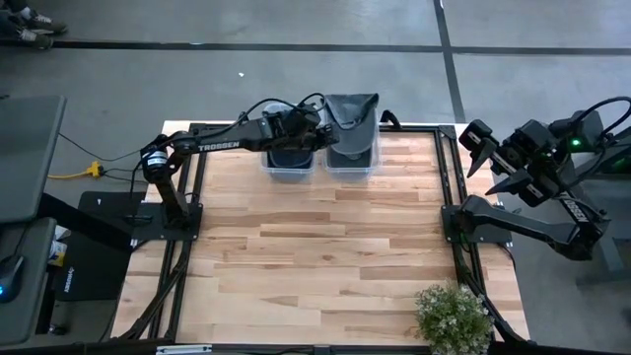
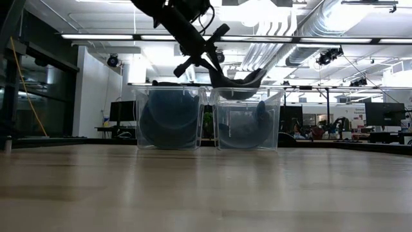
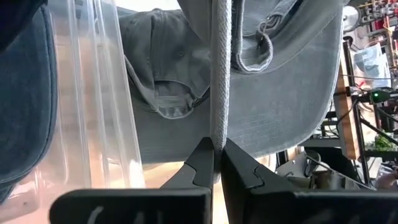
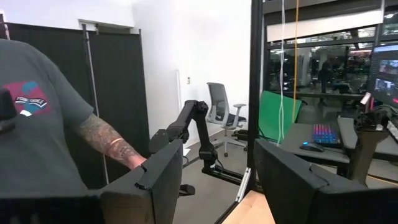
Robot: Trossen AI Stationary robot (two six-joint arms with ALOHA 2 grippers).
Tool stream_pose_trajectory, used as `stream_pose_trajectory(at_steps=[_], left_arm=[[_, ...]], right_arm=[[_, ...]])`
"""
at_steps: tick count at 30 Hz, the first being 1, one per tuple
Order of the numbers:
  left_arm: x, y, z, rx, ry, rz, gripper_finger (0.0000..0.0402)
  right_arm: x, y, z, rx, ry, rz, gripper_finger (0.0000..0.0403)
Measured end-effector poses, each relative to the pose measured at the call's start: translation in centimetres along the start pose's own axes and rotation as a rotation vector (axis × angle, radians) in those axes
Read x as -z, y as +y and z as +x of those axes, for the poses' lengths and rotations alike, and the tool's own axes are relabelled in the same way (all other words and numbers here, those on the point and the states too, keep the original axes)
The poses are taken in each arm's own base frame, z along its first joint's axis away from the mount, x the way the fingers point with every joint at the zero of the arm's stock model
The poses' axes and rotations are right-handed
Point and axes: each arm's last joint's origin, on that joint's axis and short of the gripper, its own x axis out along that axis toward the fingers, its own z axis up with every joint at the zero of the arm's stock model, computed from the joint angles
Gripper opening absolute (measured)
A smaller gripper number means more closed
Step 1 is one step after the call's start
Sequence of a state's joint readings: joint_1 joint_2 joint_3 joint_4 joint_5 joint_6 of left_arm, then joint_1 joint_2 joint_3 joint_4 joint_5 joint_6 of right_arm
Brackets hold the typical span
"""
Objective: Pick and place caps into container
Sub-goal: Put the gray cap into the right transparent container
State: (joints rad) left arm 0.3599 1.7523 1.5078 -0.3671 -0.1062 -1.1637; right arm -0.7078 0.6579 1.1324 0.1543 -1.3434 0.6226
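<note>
A faded grey cap is at the top of the right clear bin, in my left gripper, which is shut on it. In the low view the cap is level with that bin's rim, and another grey-blue cap lies inside. The left bin holds dark blue caps. My right gripper is open, raised beyond the table's right edge and touching nothing. My left gripper pinches the grey cap's stiff stitched edge, seen edge-on, between its two fingertips. The fingers come in from the table's left, over the left bin. The cap spreads beyond the fingertips over the right bin; whether it rests on the rim I cannot tell.
Both bins stand side by side at the table's far edge. A potted plant stands at the near right corner. The wooden tabletop spreads between. A person in a grey T-shirt stands beside the right arm.
</note>
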Motion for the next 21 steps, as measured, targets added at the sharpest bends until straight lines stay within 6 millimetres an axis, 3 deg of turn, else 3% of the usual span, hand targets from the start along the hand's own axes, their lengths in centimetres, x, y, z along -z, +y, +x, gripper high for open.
stream_pose_trajectory(at_steps=[21], left_arm=[[0.11,0.30,-0.01,-0.032,0.009,0.011,0.0019]], right_arm=[[0.07,0.01,0.06,-0.009,0.002,0.010,0.0193]])
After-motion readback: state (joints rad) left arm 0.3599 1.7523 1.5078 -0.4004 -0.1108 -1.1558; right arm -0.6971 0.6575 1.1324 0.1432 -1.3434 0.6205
